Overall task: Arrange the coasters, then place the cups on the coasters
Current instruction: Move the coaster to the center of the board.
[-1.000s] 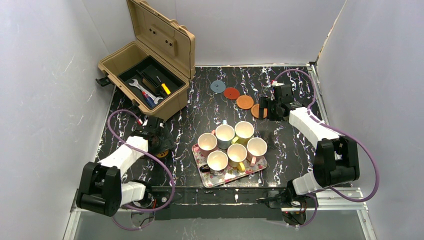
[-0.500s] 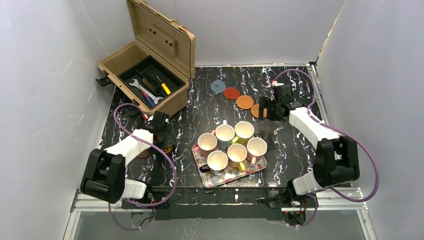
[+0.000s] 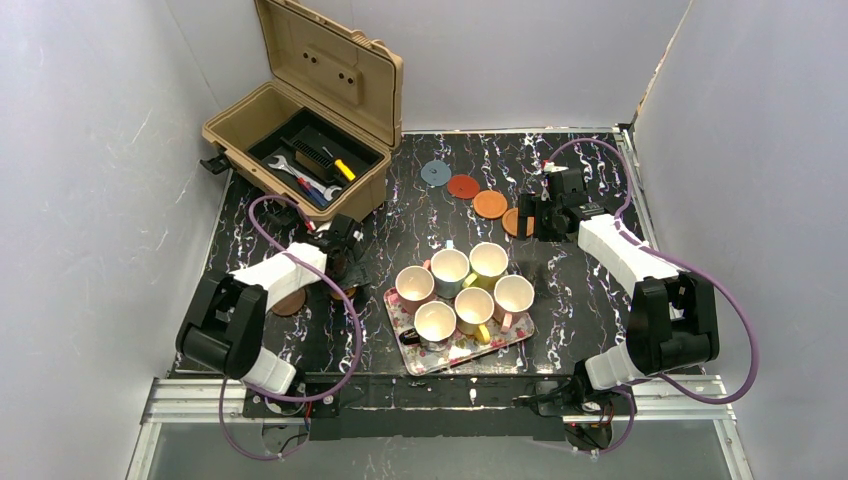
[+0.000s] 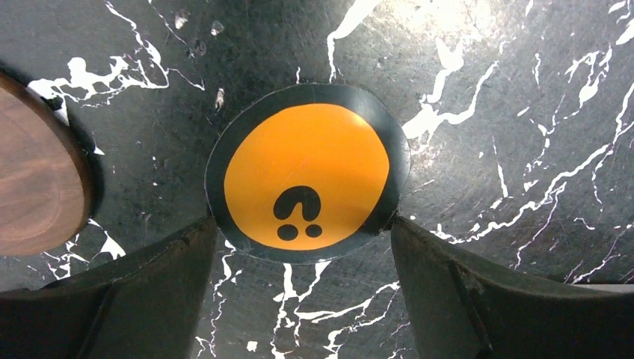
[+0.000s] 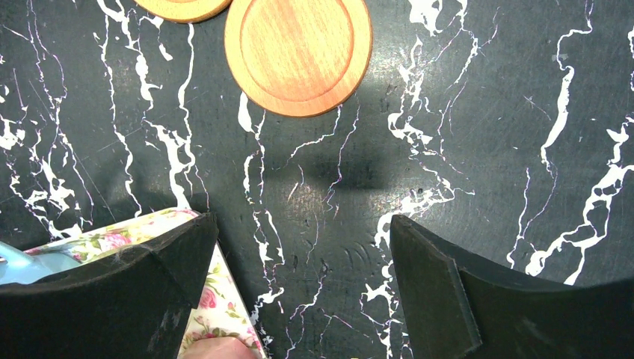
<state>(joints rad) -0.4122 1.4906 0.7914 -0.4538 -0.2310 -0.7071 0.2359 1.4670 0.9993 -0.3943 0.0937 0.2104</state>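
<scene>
Just ahead of the left hand, one coaster lies on the counter, another coaster to its left. Ahead of the right hand lie two more coasters, the tray at the hand's left.

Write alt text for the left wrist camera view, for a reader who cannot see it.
A yellow-orange coaster with a black rim and a black mark lies flat on the black marbled table. The wide-open jaws of the left gripper stand on either side of its lower edge. A dark brown coaster is cut off at the picture's left edge.
</scene>
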